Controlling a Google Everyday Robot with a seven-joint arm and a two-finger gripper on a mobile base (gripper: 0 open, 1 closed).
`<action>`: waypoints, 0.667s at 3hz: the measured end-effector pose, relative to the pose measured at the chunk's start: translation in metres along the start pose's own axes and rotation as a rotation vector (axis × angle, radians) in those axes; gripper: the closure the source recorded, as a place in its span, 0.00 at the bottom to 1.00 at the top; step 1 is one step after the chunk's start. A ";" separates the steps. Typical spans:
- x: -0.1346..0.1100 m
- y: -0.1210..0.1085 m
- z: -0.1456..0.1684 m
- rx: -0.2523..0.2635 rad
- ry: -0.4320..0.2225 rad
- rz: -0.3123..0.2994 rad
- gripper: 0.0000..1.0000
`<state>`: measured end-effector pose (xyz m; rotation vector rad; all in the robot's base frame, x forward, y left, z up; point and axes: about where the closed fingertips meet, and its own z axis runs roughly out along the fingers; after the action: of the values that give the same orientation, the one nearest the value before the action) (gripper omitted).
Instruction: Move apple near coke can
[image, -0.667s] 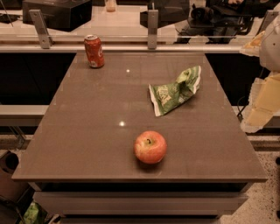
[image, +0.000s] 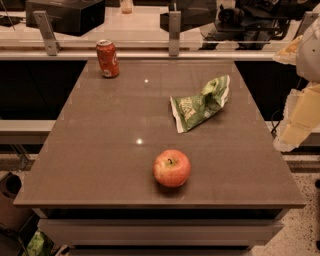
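Observation:
The red-orange apple (image: 171, 168) sits on the brown table (image: 100, 150) near its front edge, a little right of the middle, stem dimple up. The red coke can (image: 107, 58) stands upright at the table's far left corner, well apart from the apple. My gripper (image: 299, 117) shows as a pale shape at the right edge of the view, off the table's right side and apart from both the apple and the can. It holds nothing that I can see.
A crumpled green-and-white snack bag (image: 200, 103) lies right of the table's middle, between the apple and the far right corner. A rail with metal posts (image: 174, 32) runs behind the table. The floor drops away beyond the front and side edges.

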<state>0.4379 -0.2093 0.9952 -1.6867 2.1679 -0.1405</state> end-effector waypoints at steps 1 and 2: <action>-0.006 0.007 0.017 -0.033 -0.073 0.013 0.00; -0.012 0.022 0.046 -0.081 -0.181 0.047 0.00</action>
<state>0.4371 -0.1851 0.9493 -1.6217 2.1011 0.1099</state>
